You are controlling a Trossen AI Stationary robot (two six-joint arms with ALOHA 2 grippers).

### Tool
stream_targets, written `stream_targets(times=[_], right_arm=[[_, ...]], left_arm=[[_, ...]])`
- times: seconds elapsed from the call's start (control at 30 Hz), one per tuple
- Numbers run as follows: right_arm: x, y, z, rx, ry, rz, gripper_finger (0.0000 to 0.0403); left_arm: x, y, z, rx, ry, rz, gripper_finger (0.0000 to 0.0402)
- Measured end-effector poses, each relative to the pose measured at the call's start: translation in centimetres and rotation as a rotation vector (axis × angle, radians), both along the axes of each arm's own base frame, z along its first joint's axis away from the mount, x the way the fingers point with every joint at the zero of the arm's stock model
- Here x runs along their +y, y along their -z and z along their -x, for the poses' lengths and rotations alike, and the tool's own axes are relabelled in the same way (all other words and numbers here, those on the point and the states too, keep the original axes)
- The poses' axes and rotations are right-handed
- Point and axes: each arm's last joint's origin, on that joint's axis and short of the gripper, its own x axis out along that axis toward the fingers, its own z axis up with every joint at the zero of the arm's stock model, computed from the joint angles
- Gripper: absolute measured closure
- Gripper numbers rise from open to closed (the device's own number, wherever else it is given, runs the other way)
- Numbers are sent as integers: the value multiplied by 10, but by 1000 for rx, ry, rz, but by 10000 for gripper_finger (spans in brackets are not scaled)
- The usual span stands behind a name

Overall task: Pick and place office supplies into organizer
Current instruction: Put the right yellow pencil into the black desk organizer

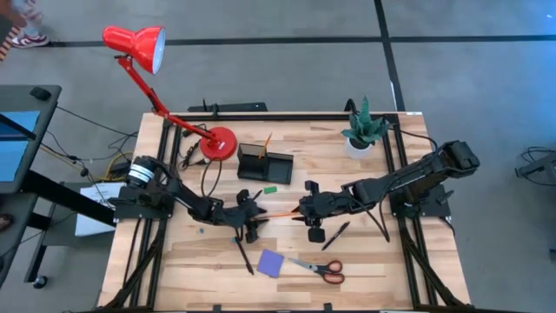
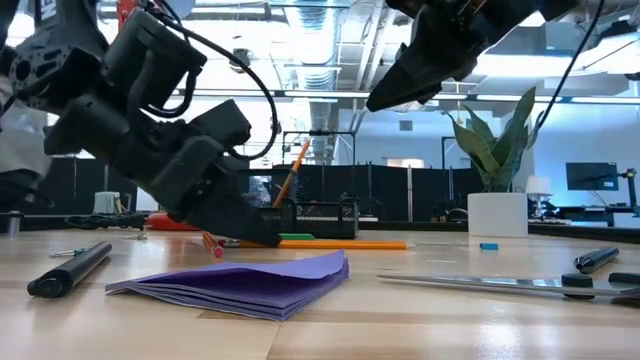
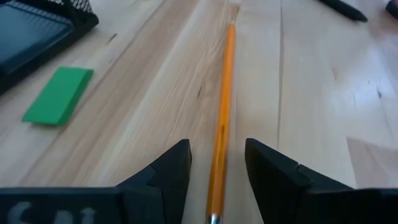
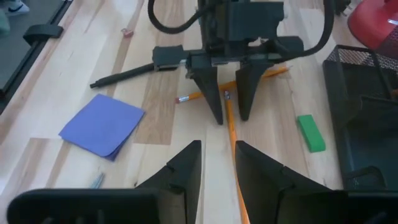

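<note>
Left claw (image 1: 252, 217): low over the wooden bench (image 1: 174, 269), fingers parted and straddling one end of the thin orange pencil (image 1: 280, 214); not clenched on it in its wrist view.

Thin orange pencil: lies flat at mid-bench, between the two claws, in front of the black mesh desk organizer (image 1: 265, 163).

Flat green eraser (image 1: 270, 187): just beside the organizer's front edge.

Purple square notepad (image 1: 270, 263), red-handled scissors (image 1: 318, 269), black pens (image 1: 335, 235): loose on the near bench.

Right claw (image 1: 306, 211): over the pencil's other end, fingers apart, raised clear of it in the low view, grasping nothing.

Handling note, as judged: keep the left fingers centred on the shaft, settle to the wood, then close squarely so the pencil cannot roll; lift level before carrying to the organizer.
</note>
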Motion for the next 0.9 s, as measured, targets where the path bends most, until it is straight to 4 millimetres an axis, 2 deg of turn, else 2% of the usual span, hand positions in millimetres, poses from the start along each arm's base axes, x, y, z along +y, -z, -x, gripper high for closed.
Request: stream_targets(times=[0.2,0.47,0.9], right_arm=[[0,0,0,-1,0,0,310],[0,0,0,-1,0,0,310],[-5,0,-1,2,84,-65,310]], left_arm=[[-1,3,-3,9,4,11,292],[1,5,-3,13,-41,33,385],[-6,-2,-6,-91,-30,-22,394]])
